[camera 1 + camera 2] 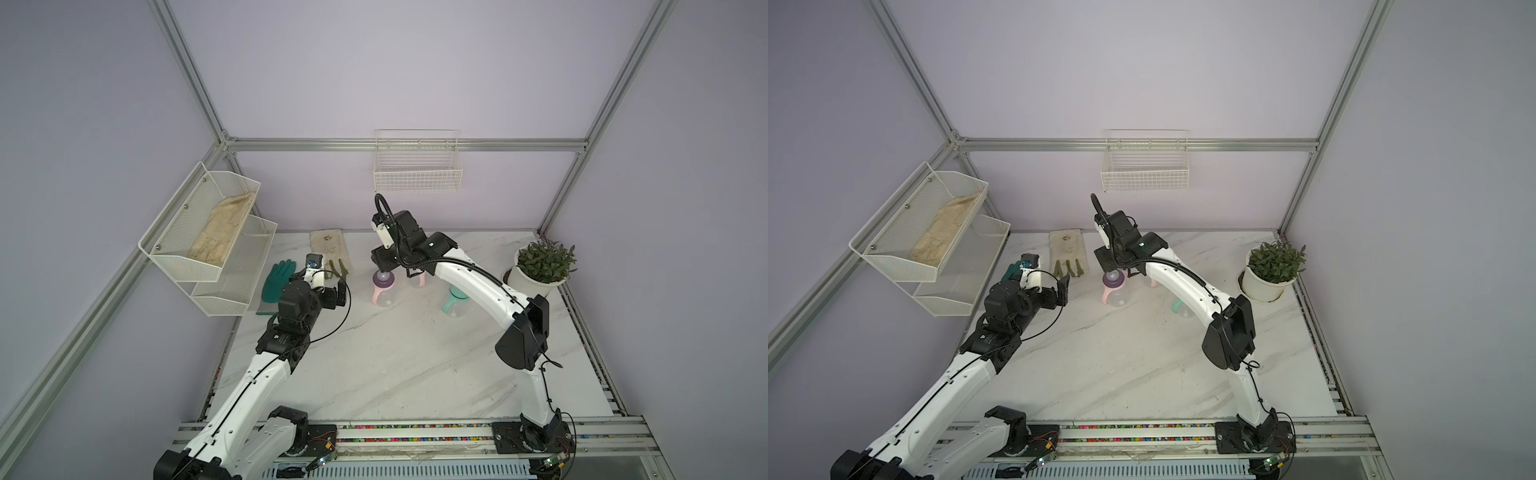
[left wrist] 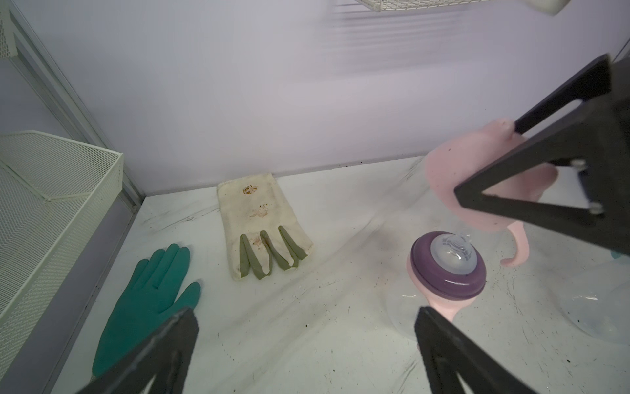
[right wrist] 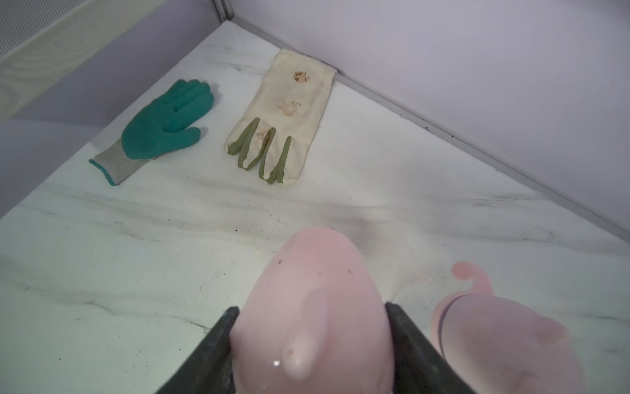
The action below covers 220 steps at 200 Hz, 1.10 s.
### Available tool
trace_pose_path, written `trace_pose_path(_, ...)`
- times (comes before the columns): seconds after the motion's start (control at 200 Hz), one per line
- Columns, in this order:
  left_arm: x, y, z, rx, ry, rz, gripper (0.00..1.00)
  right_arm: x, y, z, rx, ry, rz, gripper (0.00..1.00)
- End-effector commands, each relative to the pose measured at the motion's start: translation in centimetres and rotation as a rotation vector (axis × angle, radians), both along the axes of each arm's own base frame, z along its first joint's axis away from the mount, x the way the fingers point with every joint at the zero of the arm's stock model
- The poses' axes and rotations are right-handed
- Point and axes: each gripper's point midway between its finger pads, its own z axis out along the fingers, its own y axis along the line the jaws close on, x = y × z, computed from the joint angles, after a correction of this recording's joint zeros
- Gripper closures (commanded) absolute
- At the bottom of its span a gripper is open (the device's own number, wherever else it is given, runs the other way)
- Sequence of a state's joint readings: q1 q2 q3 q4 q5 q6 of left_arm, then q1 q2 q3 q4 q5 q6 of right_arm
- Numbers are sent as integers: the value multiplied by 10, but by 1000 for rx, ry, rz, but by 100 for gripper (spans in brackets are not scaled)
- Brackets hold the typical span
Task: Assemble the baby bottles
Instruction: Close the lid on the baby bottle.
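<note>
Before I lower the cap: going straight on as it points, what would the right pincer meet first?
Likely the purple-collared bottle, its nipple just under the held pink cap; alignment in depth is unclear.

In both top views we look steeply down from high over the whole table (image 1: pixel 395 365) toward the back wall (image 1: pixel 374 83). Our wrist views sit low and close, sharing the cream glove (image 2: pixel 262 218) and teal glove (image 2: pixel 146 307).

Pale pink is shown on the eared plastic dome cap (image 3: pixel 313 317), purple on the round collar (image 2: pixel 448 269) of the clear squat bottle (image 1: pixel 384 296). The white tabletop (image 1: pixel 395 353) is veined grey. The cream fabric glove (image 3: pixel 286 116) is striped olive, stained brown; the rubber-coated glove (image 3: pixel 167 126) is teal.
</note>
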State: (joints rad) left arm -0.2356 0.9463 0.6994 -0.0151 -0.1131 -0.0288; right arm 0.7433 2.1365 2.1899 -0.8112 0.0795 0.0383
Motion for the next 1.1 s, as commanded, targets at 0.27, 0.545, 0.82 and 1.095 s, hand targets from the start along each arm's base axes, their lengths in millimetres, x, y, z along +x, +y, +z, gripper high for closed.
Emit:
trace_pose_path(0.27, 10, 0, 34, 8, -91, -2, 0, -11, -8, -21, -75, 86, 37, 41)
trace_pose_path(0.545, 11, -1, 32, 10, -84, -7, 0, -7, -9, -39, -88, 119, 46, 33)
trace_pose_path(0.82, 13, -3, 28, 15, -73, -14, 0, -5, -11, -53, -93, 149, 52, 29)
trace_pose_path(1.095, 15, -3, 26, 19, -67, -16, 0, -8, -10, -60, -87, 176, 65, 26)
